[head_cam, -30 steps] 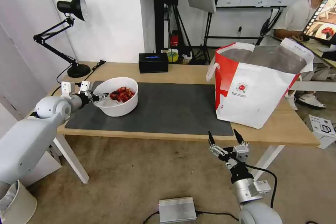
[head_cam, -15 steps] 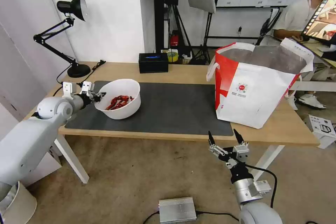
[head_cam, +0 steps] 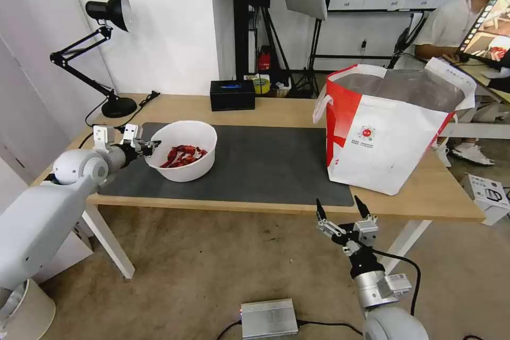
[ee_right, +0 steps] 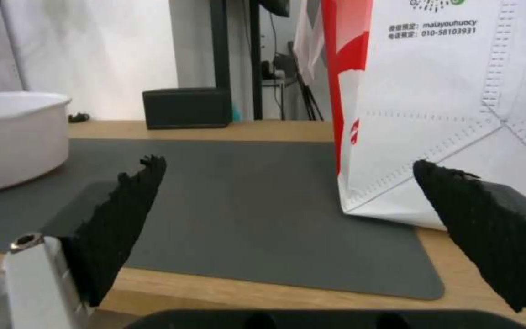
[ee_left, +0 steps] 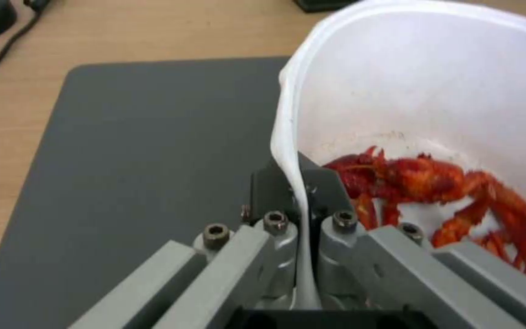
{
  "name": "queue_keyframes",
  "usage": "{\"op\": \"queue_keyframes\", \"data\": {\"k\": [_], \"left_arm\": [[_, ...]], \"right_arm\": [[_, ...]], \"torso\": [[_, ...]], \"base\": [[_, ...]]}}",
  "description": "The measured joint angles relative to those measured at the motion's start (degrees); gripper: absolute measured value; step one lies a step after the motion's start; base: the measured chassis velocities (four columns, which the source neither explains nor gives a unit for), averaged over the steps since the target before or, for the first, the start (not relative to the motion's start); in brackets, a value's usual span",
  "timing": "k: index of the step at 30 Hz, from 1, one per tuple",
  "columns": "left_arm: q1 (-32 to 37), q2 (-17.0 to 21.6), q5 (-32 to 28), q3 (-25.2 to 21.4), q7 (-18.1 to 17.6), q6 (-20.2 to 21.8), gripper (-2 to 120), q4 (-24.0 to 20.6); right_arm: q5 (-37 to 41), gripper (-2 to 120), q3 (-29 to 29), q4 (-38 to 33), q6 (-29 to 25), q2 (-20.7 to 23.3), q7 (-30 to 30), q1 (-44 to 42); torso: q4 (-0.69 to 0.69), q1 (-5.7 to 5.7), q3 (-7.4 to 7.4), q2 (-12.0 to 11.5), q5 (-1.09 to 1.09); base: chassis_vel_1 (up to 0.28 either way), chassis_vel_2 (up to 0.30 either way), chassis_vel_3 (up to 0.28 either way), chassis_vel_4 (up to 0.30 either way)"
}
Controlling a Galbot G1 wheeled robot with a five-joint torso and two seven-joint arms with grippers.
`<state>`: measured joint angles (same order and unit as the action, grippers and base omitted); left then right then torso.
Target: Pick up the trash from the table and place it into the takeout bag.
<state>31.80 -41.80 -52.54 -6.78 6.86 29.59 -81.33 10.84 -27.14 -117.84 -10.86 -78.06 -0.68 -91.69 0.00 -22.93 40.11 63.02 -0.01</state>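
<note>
Bowl (head_cam: 184,149) handling is your concern here: the white bowl of red shells (ee_left: 433,183) sits at the left end of the dark grey mat (head_cam: 255,164), well apart from the takeout bag (head_cam: 390,125), which stands partly on the mat's right end. Your left gripper (head_cam: 150,145) has its 2 fingers pinched on the bowl's thin near wall, 1 inside and 1 outside, and the wrist view shows the rim (ee_left: 287,151) bowing between them, so judge the plastic as light but flexible (a single-point pinch on a soft rim can let the bowl swing or twist). The shells lie loose on the bottom and look likely to slide toward whichever side drops, so keep the bowl level if you lift it. A grip deep on the wall, as you have it, seems better than one at the lip alone. Your right gripper (head_cam: 342,211) hangs below the mat's front edge, off the table, with its fingers spread wide and holding nothing.
</note>
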Motion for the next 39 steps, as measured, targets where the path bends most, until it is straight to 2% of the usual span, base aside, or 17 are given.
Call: {"op": "queue_keyframes", "data": {"k": [6,24,30,37,39], "left_arm": [[1.2,0.9,-2.6,-1.4,-0.9,0.6,0,-3.6],[3.4,1.5,-11.7,-3.9,-4.9,2.2,0,-10.5],[4.3,2.3,-15.9,-4.3,-6.7,2.8,0,-15.0],[1.5,2.7,-19.5,-2.4,-8.9,3.4,0,-18.2],[-1.7,2.6,-22.3,-0.3,-10.5,3.7,0,-19.1]], "right_arm": [[0.0,100,0.0,0.0,0.0,0.0,0.0,0.0],[0.0,100,0.0,0.0,0.0,0.0,0.0,0.0],[0.0,100,0.0,0.0,0.0,0.0,0.0,0.0],[0.0,100,0.0,0.0,0.0,0.0,0.0,0.0],[0.0,100,0.0,0.0,0.0,0.0,0.0,0.0]], "torso": [[0.01,0.00,0.00,0.0,0.01],[0.00,0.00,0.00,0.0,0.02],[0.01,0.00,0.00,0.0,0.01],[0.01,0.01,0.00,0.0,0.02],[0.01,0.00,0.00,0.0,0.02]], "base": [[0.000,0.000,0.000,0.000],[0.000,0.000,0.000,0.000],[0.000,0.000,0.000,0.000],[0.000,0.000,0.000,0.000],[0.000,0.000,0.000,0.000]]}}
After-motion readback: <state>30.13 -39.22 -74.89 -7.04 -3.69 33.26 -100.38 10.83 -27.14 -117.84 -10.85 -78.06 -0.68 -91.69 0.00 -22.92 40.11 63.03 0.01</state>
